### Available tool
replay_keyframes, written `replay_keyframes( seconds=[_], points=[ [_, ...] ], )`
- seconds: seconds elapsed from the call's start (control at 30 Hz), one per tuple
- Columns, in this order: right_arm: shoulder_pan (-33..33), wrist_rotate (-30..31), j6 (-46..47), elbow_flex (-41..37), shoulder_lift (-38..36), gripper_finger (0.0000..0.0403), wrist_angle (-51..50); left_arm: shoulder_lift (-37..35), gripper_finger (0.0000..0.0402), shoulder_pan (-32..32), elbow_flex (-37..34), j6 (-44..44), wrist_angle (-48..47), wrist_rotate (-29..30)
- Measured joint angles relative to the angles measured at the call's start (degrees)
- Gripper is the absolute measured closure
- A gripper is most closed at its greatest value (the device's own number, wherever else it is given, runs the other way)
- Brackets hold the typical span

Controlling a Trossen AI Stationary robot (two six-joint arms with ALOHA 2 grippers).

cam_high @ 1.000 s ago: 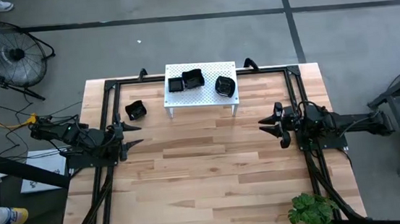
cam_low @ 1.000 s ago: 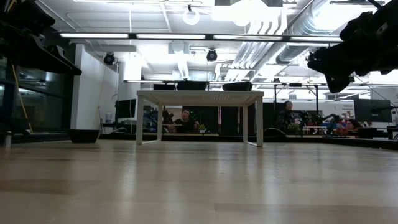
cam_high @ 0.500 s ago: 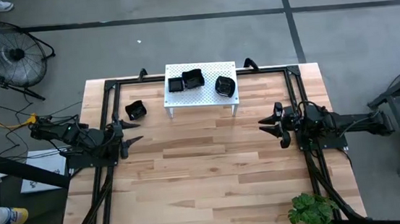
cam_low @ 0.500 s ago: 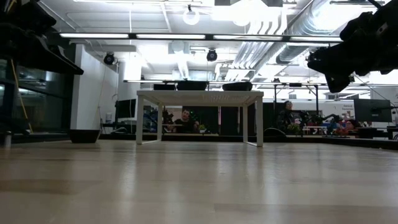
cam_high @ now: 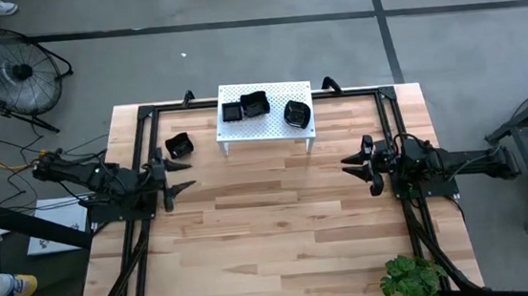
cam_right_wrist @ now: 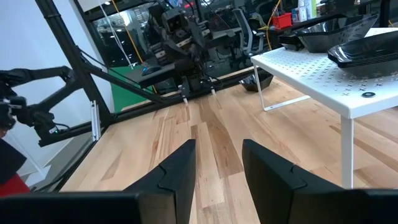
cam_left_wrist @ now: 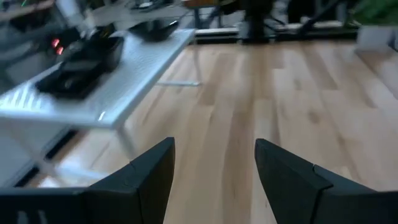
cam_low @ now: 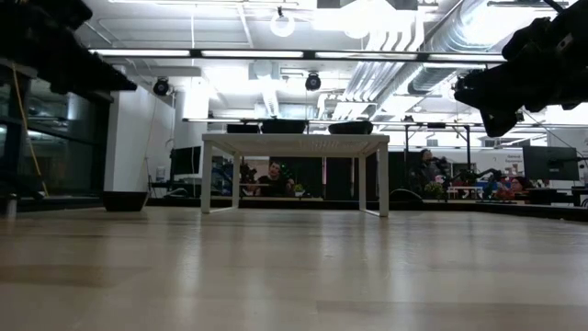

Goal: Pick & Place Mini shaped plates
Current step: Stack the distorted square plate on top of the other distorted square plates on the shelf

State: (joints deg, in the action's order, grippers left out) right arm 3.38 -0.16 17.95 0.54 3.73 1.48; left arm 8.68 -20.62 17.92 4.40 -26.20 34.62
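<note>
Left end effector (cam_high: pixel 178 176) was partly open and empty, above the bench (cam_high: pixel 282 242) near its left edge, close to the loose plate (cam_high: pixel 179 146) lying on the wood just left of the stand (cam_high: pixel 266 121). Right end effector (cam_high: pixel 357 166) was partly open and empty, at the right side, well apart from the stand. Three plates (cam_high: pixel 254 104) sat on the stand.
</note>
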Motion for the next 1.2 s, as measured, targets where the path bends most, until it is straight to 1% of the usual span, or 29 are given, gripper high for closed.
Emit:
replay_keyframes(
  seconds=[0.07,0.13,0.2,0.37,0.47,0.6,0.77,0.9,1.03,1.1,1.2],
  points=[
    [0.00,0.00,0.01,0.00,0.00,0.0277,0.00,3.67,0.0183,0.00,1.50,-3.92,2.58,-1.62],
    [0.00,0.00,0.00,0.00,0.00,0.0277,0.02,7.03,0.0183,0.02,3.64,-7.18,2.87,-2.78],
    [0.00,0.00,-0.01,0.00,0.00,0.0276,0.02,10.03,0.0183,0.02,6.16,-8.87,2.39,-2.56],
    [0.00,0.00,-0.01,0.00,0.00,0.0276,0.01,16.96,0.0183,0.47,14.15,-12.26,-0.75,-1.55],
    [0.00,0.00,-0.02,0.00,0.00,0.0277,0.02,20.63,0.0183,3.48,19.67,-14.34,-5.19,-2.63],
    [0.00,0.00,-0.02,0.00,0.00,0.0277,0.02,24.88,0.0183,9.58,27.29,-17.18,-11.78,-5.37],
    [0.00,0.00,-0.02,0.00,0.00,0.0277,0.01,29.86,0.0183,18.60,34.66,-19.61,-18.88,-12.78],
    [0.00,0.00,-0.02,0.00,0.00,0.0276,0.02,33.18,0.0183,26.65,38.38,-18.59,-25.20,-18.41],
    [0.00,0.00,-0.02,0.00,0.00,0.0277,0.02,36.16,0.0183,34.61,40.89,-16.23,-31.31,-21.91],
    [0.00,0.00,-0.02,0.00,0.00,0.0276,0.02,37.43,0.0183,38.20,41.55,-16.30,-32.87,-22.99],
    [0.00,0.00,-0.02,0.00,0.00,0.0277,0.02,39.46,0.0183,42.87,41.55,-17.64,-34.54,-26.59]
  ],
)
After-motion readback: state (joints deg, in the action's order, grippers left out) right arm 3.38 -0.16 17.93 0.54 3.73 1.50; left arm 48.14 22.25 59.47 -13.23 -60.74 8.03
